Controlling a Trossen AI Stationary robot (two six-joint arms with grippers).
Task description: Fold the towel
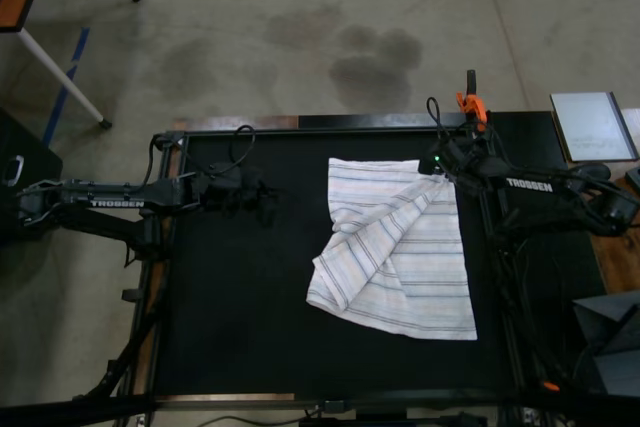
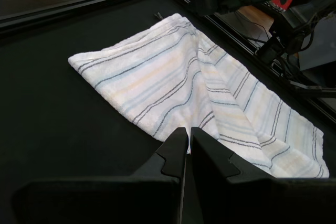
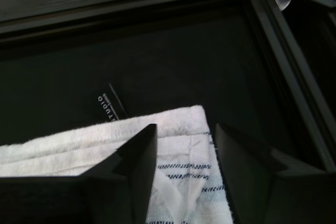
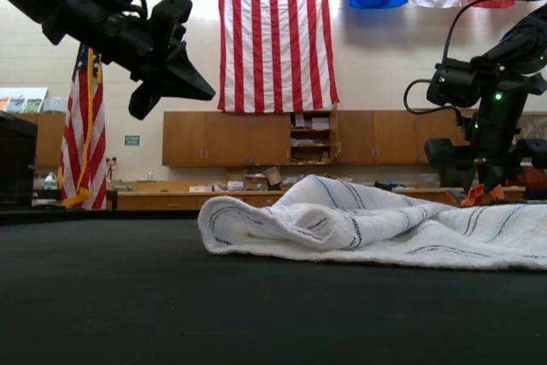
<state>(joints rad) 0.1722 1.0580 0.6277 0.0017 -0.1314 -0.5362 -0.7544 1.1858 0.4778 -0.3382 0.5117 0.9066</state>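
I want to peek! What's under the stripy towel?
Around the towel you can see only the black table mat, so that lies under it. One flap is folded over, hiding more towel. Anything small beneath stays hidden.

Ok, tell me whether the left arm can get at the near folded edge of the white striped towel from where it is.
Probably yes: the left gripper hangs shut above bare black mat, and nothing lies between it and the white striped towel.

A school-like workshop hall: national flags (image 4: 276,33) above wooden cabinets (image 4: 248,138), stained concrete floor (image 1: 330,37).
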